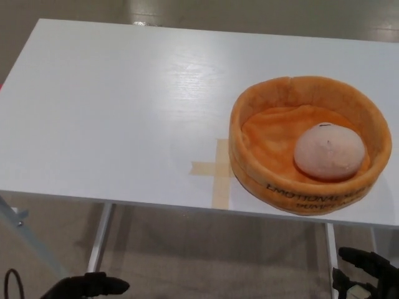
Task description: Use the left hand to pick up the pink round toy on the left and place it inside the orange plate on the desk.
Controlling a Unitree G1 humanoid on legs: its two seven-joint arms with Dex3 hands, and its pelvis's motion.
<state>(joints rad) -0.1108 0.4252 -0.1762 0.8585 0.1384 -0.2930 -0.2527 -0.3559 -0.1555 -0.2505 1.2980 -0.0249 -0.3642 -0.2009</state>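
Observation:
The pink round toy (328, 152) lies inside the orange plush plate (299, 93), toward its right side. The plate stands on the right part of the white desk (124, 106). My left hand (87, 286) hangs below the desk's front edge at the bottom left, holding nothing, fingers stretched out and apart. My right hand (368, 274) shows at the bottom right corner, also below the desk, fingers spread and empty.
A cross of tan tape (215, 169) is stuck on the desk just left of the plate. The desk's metal legs (100, 240) and the floor show beneath the front edge.

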